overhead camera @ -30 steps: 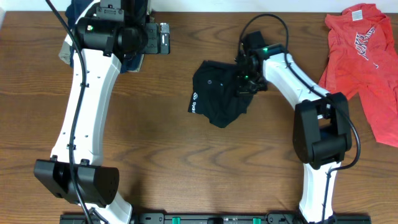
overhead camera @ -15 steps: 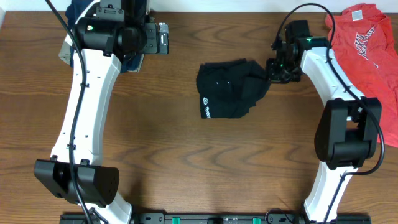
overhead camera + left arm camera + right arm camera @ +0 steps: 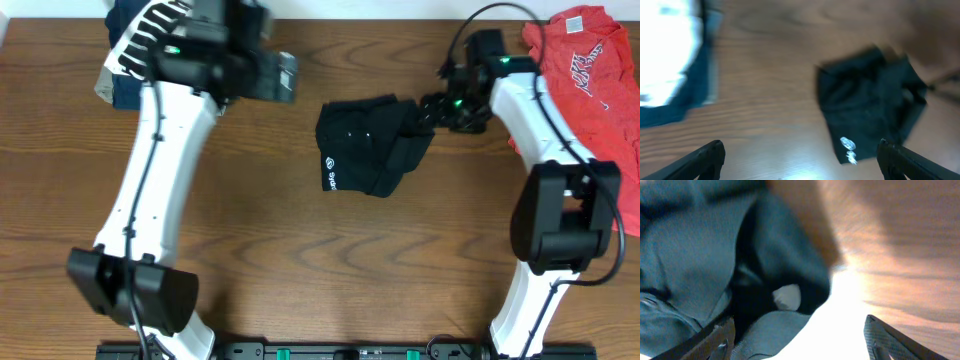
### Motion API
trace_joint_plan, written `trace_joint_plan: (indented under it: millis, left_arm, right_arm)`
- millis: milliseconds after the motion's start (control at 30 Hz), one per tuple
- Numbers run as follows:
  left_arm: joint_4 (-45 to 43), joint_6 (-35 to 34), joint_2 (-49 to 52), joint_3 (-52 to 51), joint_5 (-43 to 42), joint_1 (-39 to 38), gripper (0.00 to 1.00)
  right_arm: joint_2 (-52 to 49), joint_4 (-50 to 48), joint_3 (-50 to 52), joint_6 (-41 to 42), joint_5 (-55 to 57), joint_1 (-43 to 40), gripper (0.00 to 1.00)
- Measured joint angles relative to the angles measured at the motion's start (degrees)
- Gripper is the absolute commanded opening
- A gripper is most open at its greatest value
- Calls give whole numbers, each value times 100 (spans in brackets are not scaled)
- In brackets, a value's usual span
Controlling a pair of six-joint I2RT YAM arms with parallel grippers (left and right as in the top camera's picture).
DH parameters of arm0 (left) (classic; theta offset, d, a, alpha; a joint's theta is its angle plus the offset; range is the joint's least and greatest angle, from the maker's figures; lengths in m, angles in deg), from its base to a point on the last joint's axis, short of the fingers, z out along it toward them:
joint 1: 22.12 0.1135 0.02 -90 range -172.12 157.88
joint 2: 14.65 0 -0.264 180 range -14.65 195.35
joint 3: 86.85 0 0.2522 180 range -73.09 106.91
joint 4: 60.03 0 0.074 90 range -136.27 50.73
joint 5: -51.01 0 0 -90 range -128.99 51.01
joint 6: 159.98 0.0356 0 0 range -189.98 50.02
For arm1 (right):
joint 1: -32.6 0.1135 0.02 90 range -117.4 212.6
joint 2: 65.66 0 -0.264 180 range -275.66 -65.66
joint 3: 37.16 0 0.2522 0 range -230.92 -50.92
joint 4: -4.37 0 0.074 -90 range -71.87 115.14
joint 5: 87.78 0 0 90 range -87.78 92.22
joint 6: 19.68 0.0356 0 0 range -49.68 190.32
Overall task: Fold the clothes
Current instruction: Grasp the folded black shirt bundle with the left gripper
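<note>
A black shirt [image 3: 368, 147] lies crumpled on the wooden table [image 3: 300, 250], with a small white logo [image 3: 331, 175] at its lower left. My right gripper [image 3: 428, 108] is at the shirt's right edge with its jaws wide apart. In the right wrist view, dark fabric [image 3: 700, 265] lies against the left finger [image 3: 715, 342], and my right gripper [image 3: 800, 347] grips nothing. My left gripper [image 3: 285, 78] hovers open to the upper left of the shirt. In the left wrist view the shirt [image 3: 870, 100] sits ahead of my open left gripper [image 3: 802, 160], and only bare wood lies between the fingers. A coral-red T-shirt [image 3: 585, 70] lies at the far right.
A dark blue garment [image 3: 122, 95] lies at the back left, partly under the left arm; it shows at the left of the left wrist view as blue cloth [image 3: 675, 110]. The table's back edge runs just behind both grippers.
My right gripper dragged the black shirt to the right, then opened and let go of it. The left arm has swung a little to the right.
</note>
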Motion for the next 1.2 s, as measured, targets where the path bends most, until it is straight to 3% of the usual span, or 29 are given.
trace_joint_plan:
  millis: [300,533,867,1067,1200]
  left_arm:
    - [-236,603,1488,-369,-164,-1388,98]
    - [-367,1043,2306,-407,48,-1792,98]
    - [-503,1207,2719,-393,1366,-1620,98]
    - [-1314,1397,2719,-367,2568,-1064,98]
    - [-1351,1655,2726,-245,3095,-643,98]
  right_arm:
    - [234,79,-284,-2,-136,-688,84]
    - [234,118,-284,-2,-184,-660,84]
    - [234,118,-284,-2,-179,-660,85]
    - [234,116,-284,-2,-179,-660,86]
    - [234,118,-284,-7,-179,-660,86]
